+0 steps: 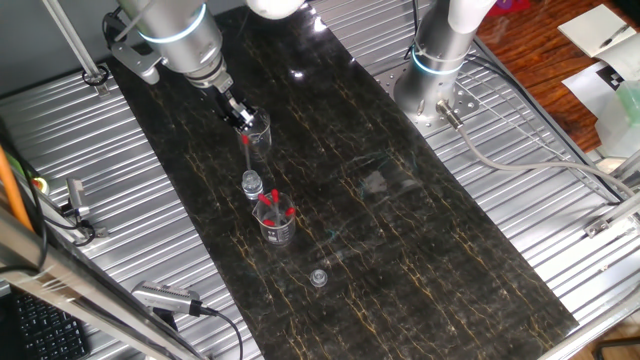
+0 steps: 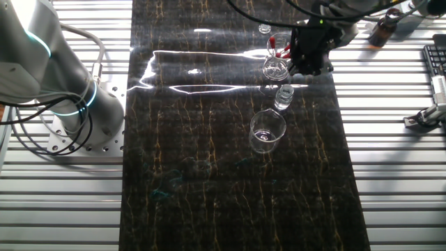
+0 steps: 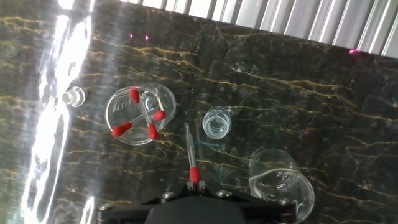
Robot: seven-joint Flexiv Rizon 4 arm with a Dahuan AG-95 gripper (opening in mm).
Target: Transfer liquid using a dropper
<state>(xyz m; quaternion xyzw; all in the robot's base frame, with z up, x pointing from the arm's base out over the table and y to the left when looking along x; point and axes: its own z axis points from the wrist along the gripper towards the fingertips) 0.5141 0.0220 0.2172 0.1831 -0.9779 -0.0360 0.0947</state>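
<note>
My gripper (image 3: 198,185) is shut on the red bulb of a dropper (image 3: 190,155). Its thin glass tube points away from the hand, above the dark tabletop, between a small clear vial (image 3: 217,122) and a beaker (image 3: 140,115) that holds several more red-bulbed droppers. In one fixed view the gripper (image 1: 240,118) hangs by an empty beaker (image 1: 259,129), with the held dropper (image 1: 246,142) pointing down, its tip seen right at the vial (image 1: 252,185), apart from the droppers' beaker (image 1: 276,222). In the other fixed view the gripper (image 2: 306,57) is beside the droppers' beaker (image 2: 276,61).
An empty spouted beaker (image 3: 281,180) stands at the right of the hand, also seen in the other fixed view (image 2: 267,130). A small clear round piece (image 3: 73,96) lies at the left. The dark mat (image 1: 400,230) is flanked by ribbed metal; a second arm's base (image 1: 440,70) stands at the back.
</note>
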